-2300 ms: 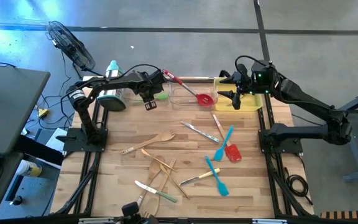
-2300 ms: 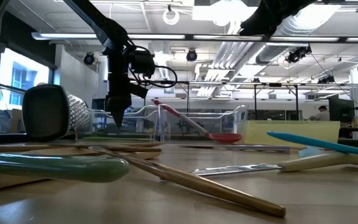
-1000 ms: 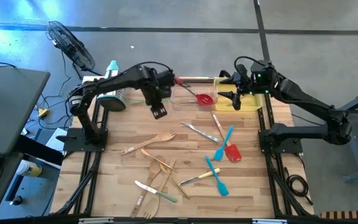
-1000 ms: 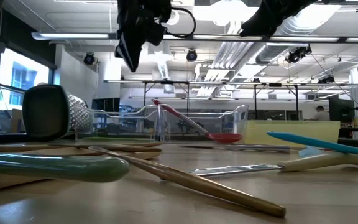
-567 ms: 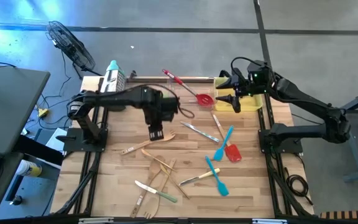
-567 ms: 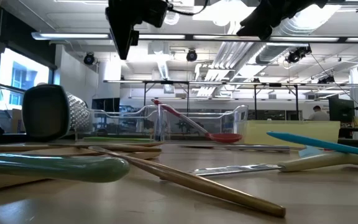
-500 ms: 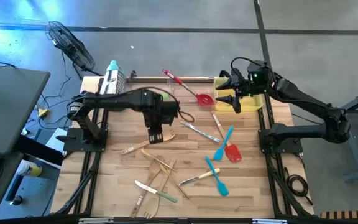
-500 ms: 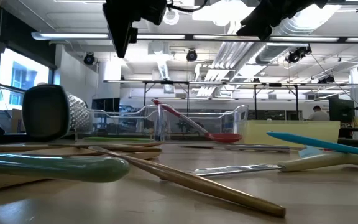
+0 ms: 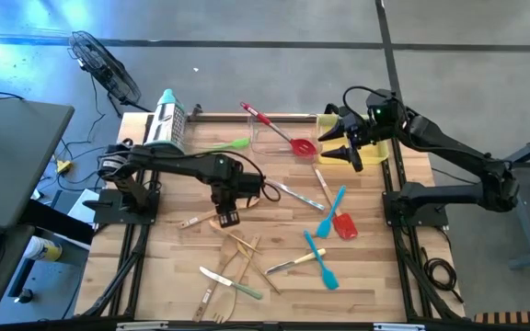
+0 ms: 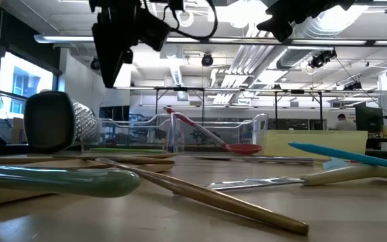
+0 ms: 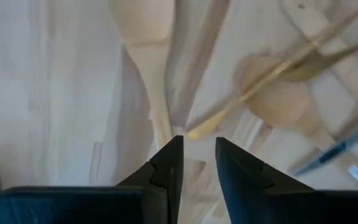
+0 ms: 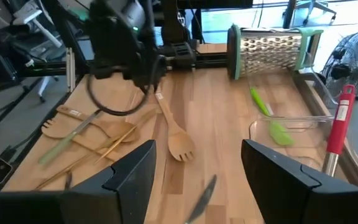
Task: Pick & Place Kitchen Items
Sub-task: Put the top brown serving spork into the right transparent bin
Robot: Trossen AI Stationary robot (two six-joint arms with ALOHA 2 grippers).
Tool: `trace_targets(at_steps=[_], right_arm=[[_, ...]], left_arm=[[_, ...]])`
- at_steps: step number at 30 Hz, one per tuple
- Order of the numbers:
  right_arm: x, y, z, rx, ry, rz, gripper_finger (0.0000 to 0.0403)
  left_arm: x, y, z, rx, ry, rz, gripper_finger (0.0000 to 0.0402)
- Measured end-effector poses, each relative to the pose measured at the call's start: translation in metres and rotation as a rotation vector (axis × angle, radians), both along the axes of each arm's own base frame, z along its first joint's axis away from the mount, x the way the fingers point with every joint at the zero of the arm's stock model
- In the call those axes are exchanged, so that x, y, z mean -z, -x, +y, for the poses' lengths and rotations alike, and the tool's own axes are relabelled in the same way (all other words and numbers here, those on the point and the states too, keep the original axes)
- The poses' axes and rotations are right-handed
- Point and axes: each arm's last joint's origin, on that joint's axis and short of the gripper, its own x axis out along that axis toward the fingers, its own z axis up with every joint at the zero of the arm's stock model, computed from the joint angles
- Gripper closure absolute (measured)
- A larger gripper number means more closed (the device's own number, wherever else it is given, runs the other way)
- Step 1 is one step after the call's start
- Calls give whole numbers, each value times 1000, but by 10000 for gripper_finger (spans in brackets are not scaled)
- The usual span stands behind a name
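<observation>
Wooden slatted worktop point(image 9: 173, 276), utensils scattered across it. Far edge: steel grater point(image 9: 167, 122) at left; clear tray point(image 9: 263, 143) holding a red spatula point(image 9: 279, 131); green spatula point(image 9: 225, 145) lying just left of that tray; yellow tray point(image 9: 380, 153) at right. Centre and near: wooden fork point(image 9: 212, 213), wooden spoons point(image 9: 237, 253), blue spatulas point(image 9: 329, 210), second red spatula point(image 9: 339, 216), small knives point(image 9: 294, 195). Left hand point(image 9: 227, 217): above the wooden fork's handle, fingers a narrow gap apart, nothing between them. Right hand point(image 9: 347, 152): raised over the yellow tray, fingers partly open, empty.
</observation>
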Motion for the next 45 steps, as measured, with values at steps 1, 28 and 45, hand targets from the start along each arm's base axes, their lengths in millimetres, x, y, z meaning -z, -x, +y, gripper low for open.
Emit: trace_targets(at_steps=[1, 28, 45], right_arm=[[0, 0, 0, 0, 0, 0, 174], [-1, 0, 1, -32, -5, -14, 174], [0, 0, 1, -19, -2, -6, 174]], left_arm=[[2, 2, 0, -2, -5, 0, 313], [82, 49, 0, 29, 59, -89, 313], [76, 64, 1, -13, 37, -11, 313]])
